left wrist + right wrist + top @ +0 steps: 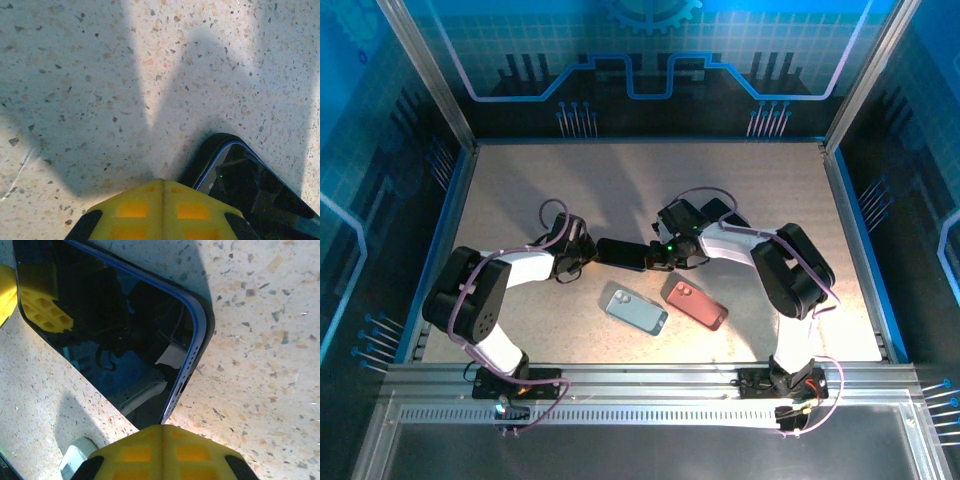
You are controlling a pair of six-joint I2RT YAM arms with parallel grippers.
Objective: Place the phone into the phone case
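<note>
A phone (620, 253) with a dark screen and a blue frame lies flat at the table's middle, between my two grippers. A black rim, which looks like the phone case, runs round its corner (212, 150) and its end (207, 325). My left gripper (588, 250) is shut, its yellow tips (162, 182) just left of the phone (245, 185) corner. My right gripper (655, 255) is shut too, its tips (162, 429) over the edge of the phone (110, 325) at its other end. Whether either tip touches it I cannot tell.
A blue-grey phone-shaped item (636, 310) and a red one (696, 304) lie side by side nearer the arm bases. The blue-grey one's corner (77, 457) shows beside my right fingers. Dark and blue printed panels in a metal frame bound the speckled table.
</note>
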